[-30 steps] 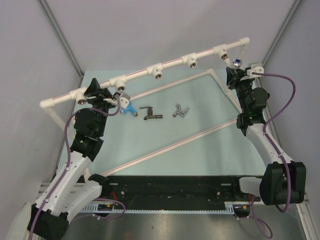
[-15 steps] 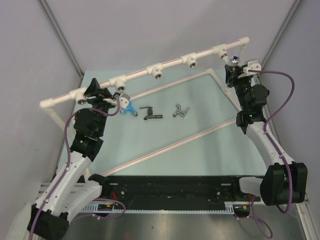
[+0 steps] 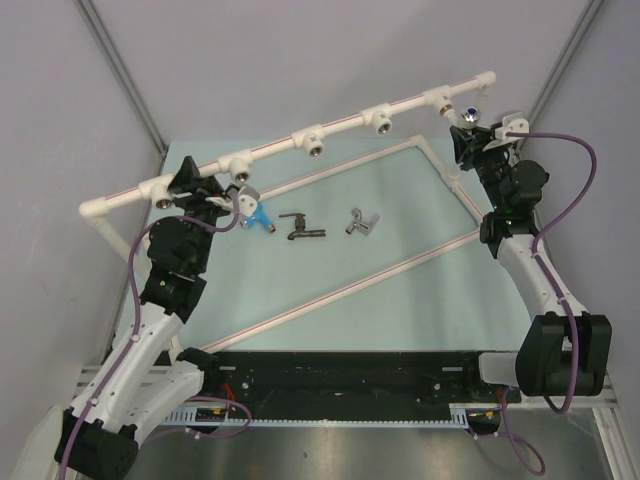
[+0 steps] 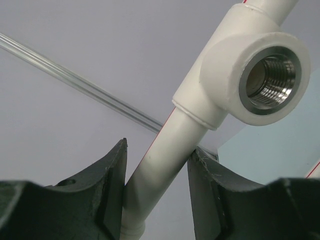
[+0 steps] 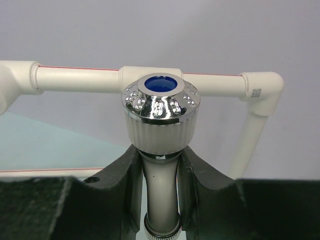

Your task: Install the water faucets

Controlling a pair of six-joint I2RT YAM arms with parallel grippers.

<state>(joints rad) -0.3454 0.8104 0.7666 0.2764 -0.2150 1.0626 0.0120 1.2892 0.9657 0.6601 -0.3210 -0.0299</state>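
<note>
My right gripper (image 3: 472,132) is shut on a water faucet (image 5: 161,115) with a pale stem and a chrome knob with a blue centre. It holds the faucet just in front of the right-end tee fitting (image 3: 441,99) of the white pipe rail (image 3: 345,125). In the right wrist view that tee (image 5: 150,75) lies straight behind the knob. My left gripper (image 4: 157,172) is shut on the white pipe (image 4: 167,147) just below a tee with a threaded metal socket (image 4: 270,75). Three faucets lie on the mat: blue (image 3: 260,217), dark (image 3: 300,228) and silver-grey (image 3: 362,223).
The rail carries several tee fittings (image 3: 312,141) and ends in an elbow (image 5: 262,90) at the right. White pipes lie on the green mat (image 3: 400,310), one of them diagonal (image 3: 340,292). Grey walls close the back and both sides.
My right gripper has carried its faucet a little back and left, closer to the right-end tee. The left arm and the faucets on the mat have not moved.
</note>
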